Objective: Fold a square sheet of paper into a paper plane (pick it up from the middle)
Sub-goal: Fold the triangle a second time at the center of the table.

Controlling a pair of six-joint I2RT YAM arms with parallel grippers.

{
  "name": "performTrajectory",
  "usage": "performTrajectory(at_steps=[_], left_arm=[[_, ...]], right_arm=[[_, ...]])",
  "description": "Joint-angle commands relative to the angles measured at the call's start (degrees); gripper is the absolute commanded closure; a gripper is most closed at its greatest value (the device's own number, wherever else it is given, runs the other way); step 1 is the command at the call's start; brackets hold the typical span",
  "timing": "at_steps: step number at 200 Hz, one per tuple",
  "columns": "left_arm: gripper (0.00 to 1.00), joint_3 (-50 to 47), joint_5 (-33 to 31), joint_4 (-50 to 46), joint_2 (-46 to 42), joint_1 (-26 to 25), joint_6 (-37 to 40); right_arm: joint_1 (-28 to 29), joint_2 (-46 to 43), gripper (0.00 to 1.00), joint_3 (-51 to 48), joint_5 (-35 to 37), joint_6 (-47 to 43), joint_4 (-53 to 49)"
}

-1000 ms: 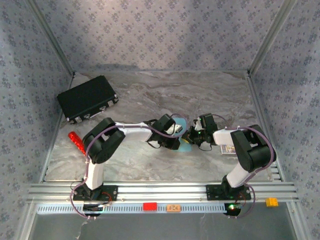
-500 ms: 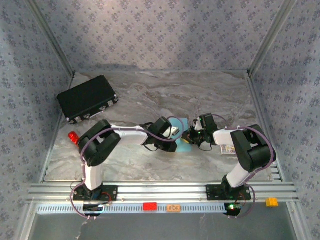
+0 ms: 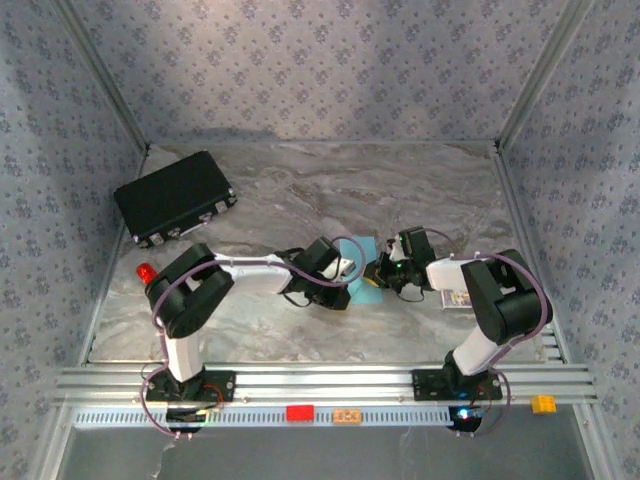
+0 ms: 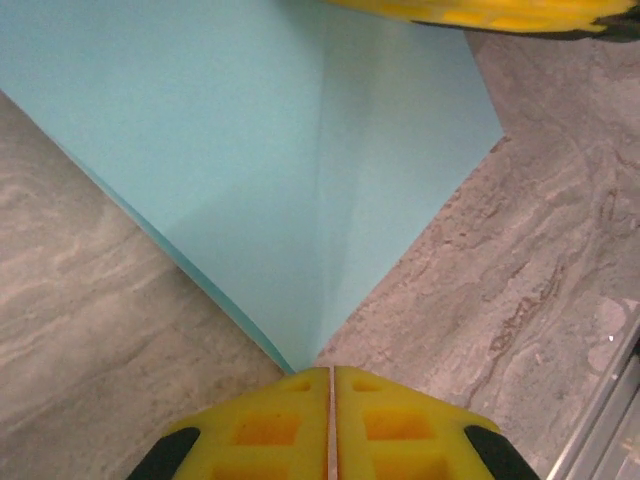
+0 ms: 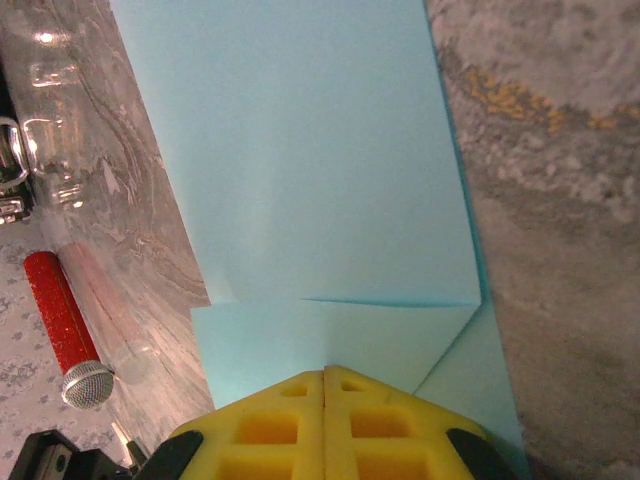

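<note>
- Marbled grey table (image 3: 400, 190) inside patterned walls; both arms reach in from the near edge and meet a little right of the middle of the surface.
- Light cyan sheet of paper (image 3: 363, 246) lies there, between the two claws (partly folded already, with a crease and a turned-over flap).
- Left gripper (image 3: 351, 279): in the left wrist view its yellow pads (image 4: 270, 425) are pressed together, empty, just at the pointed end of the sheet of paper (image 4: 280, 150) where the centre crease runs in.
- Right gripper (image 3: 379, 274): in its wrist view the pads (image 5: 385, 430) are likewise closed, pressing down on the sheet at the folded flap (image 5: 330, 330).
- Black case (image 3: 175, 196) sits towards the far left corner, well apart from the paper.
- Small red stick (image 3: 146, 271) lies by the left edge, partly behind the left arm.
</note>
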Motion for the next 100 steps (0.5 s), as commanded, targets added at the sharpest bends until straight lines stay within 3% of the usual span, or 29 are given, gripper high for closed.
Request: performTrajectory(at_steps=[1, 61, 100], left_arm=[[0.91, -0.61, -0.82, 2.35, -5.39, -0.01, -1.4], [0.91, 6.68, 0.56, 4.07, 2.18, 1.77, -2.12], [0.92, 8.91, -2.45, 2.42, 7.53, 1.84, -3.18]], right_arm=[[-0.07, 0.29, 0.93, -1.0, 2.91, 0.47, -3.65], [-0.07, 0.12, 0.93, -1.0, 2.98, 0.47, -3.82], [-0.07, 0.02, 0.93, -0.83, 2.71, 0.45, -3.73]])
